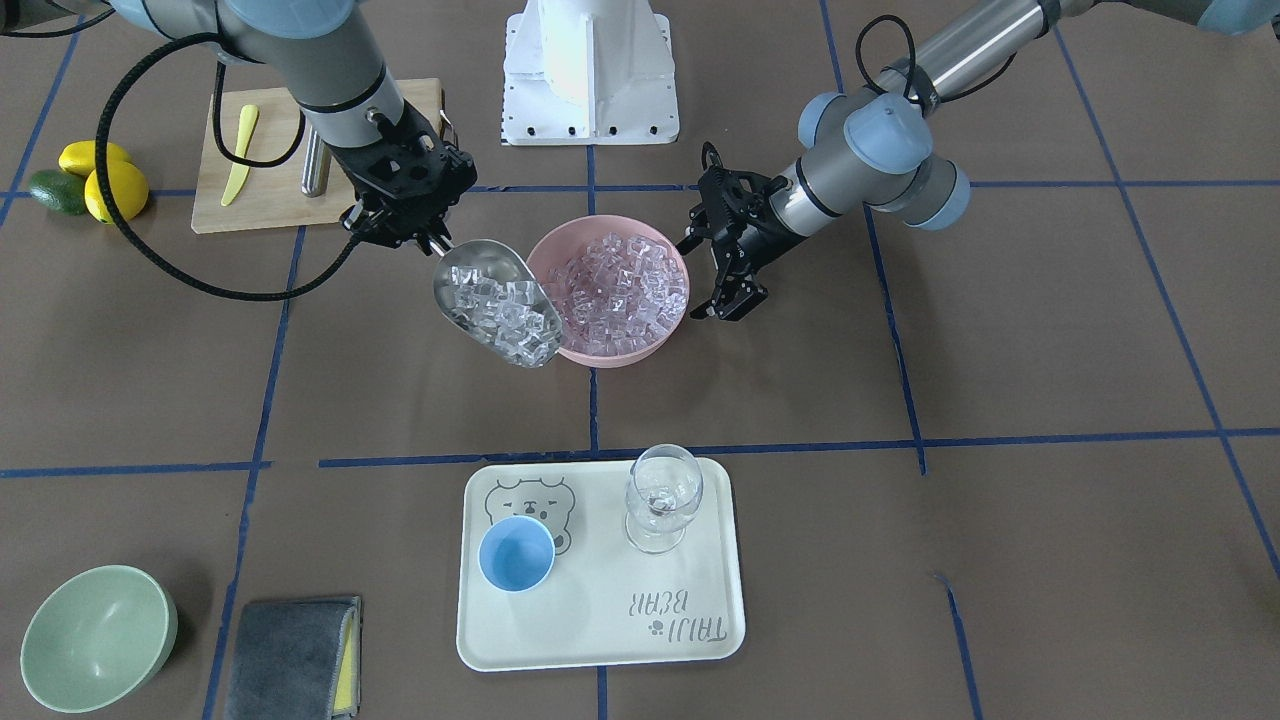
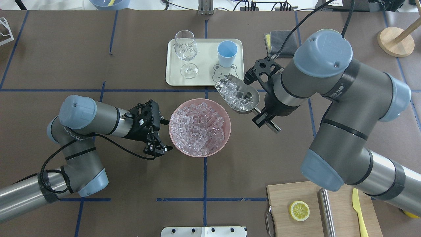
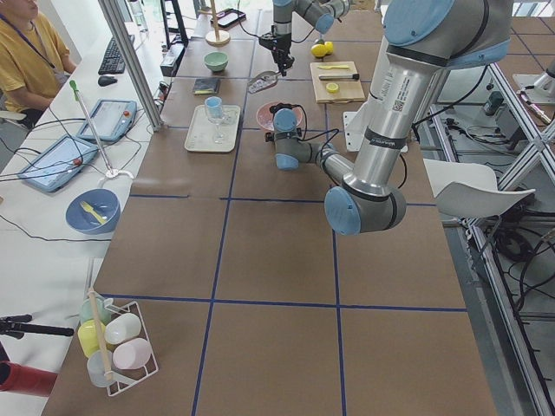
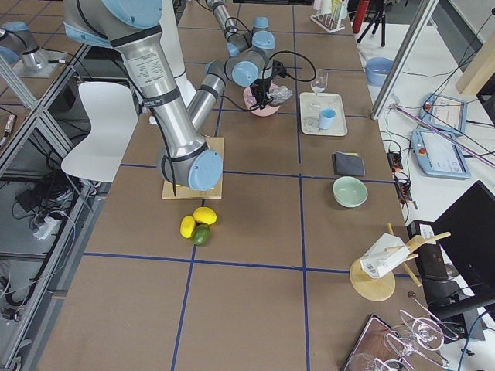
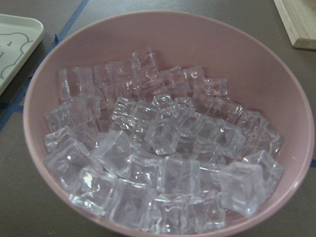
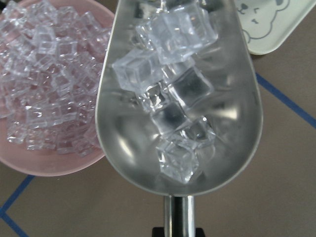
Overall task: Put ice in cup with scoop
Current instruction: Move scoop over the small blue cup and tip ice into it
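Grey tubular arms (image 2: 345, 98), pale-blue joint caps (image 2: 322, 49), black braided cables (image 1: 110, 150), black skeletal left hand (image 2: 158, 150) and right hand (image 1: 432, 240)

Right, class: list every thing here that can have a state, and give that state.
scoop: held off the table, loaded with ice.
right gripper: shut on the scoop's handle.
pink bowl: upright, full of ice.
left gripper: open, empty, beside the pink bowl.
cup: upright on the tray, empty.
wine glass: upright on the tray.
green bowl: upright, empty.
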{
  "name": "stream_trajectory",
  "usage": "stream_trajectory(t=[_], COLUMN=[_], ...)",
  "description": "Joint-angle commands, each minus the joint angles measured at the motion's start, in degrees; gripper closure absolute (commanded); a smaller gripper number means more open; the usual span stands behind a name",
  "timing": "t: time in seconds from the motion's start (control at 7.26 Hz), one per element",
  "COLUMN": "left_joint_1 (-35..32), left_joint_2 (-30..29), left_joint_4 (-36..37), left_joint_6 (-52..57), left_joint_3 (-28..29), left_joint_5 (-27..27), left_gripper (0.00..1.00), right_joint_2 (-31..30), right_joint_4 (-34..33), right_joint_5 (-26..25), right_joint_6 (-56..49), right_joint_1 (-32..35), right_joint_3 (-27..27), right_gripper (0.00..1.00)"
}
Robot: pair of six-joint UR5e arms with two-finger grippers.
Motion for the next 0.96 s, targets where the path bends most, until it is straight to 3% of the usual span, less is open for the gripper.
stream_trajectory(t=[0.0,0.41,0.83], left_joint_1=[0.0,0.0,0.1], left_joint_2=[0.0,0.1,0.0], left_joint_4=[-0.1,-0.1,-0.1], left_joint_6=[0.1,0.1,0.1], left_joint_3=[0.1,0.1,0.1], left_joint_5=[0.0,0.0,0.1], left_gripper=[0.0,0.0,0.0], right_joint_2=[5.5,14.4,15.1], right_joint_4=[-3.4,-2.9,-6.4], right_joint_5=[1.5,4.1,6.6], right_joint_6=[-0.3,-1.9,-7.6], right_joint_1=[4.0,7.5,9.1], right_joint_3=[-7.6,-22.5,-24.6], right_gripper=[1.0,1.0,1.0])
